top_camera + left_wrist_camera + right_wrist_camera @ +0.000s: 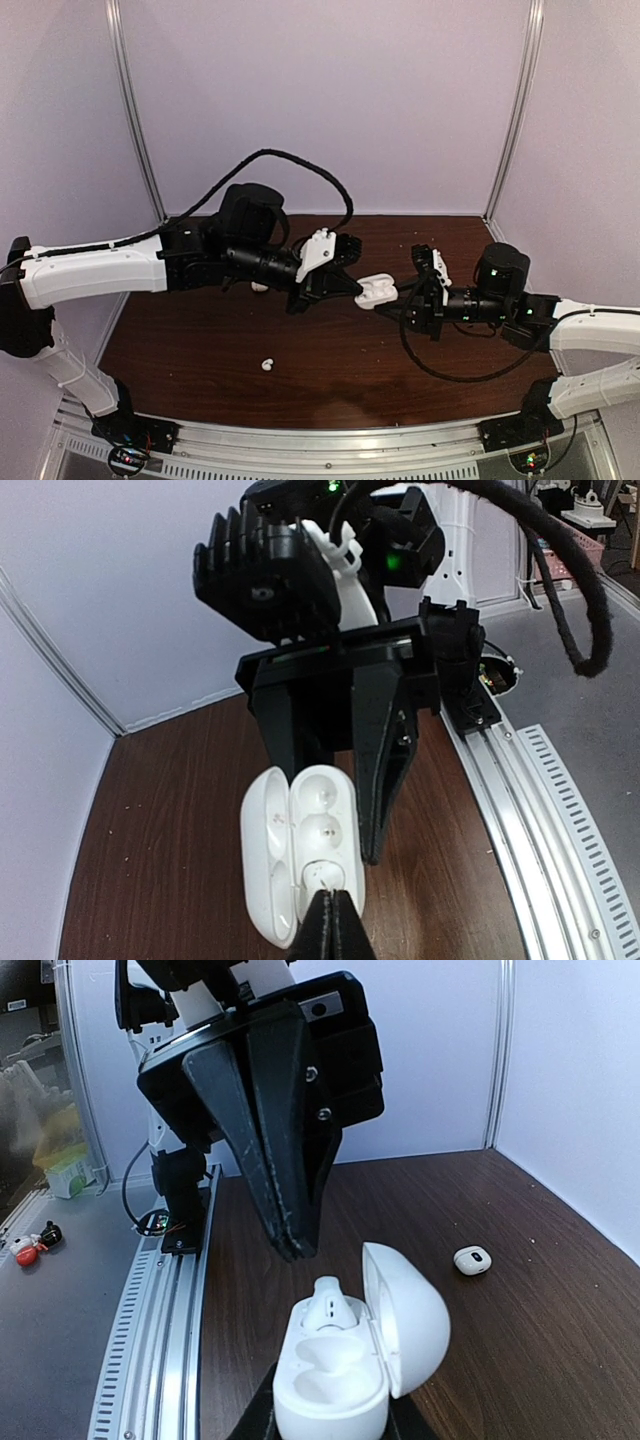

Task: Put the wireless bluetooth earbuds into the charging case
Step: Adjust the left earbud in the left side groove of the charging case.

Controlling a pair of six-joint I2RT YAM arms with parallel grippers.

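Observation:
My right gripper [402, 302] is shut on the base of an open white charging case [378, 290] and holds it above the table. In the right wrist view the case [335, 1380] has its lid [405, 1315] swung to the right. One white earbud [330, 1310] sits in the far slot; the near slot is empty. My left gripper [352, 288] is shut and holds nothing. Its tips [290, 1245] hover just beyond that earbud. In the left wrist view the shut tips [335, 920] overlap the seated earbud [322, 872]. Another earbud [266, 364] lies on the table at the front left.
A small white earbud-like piece [472, 1260] with a dark spot lies on the brown table [330, 370], beyond the case. A white piece [258, 287] shows partly under the left arm. A metal rail [330, 440] runs along the near edge. Pale walls close in three sides.

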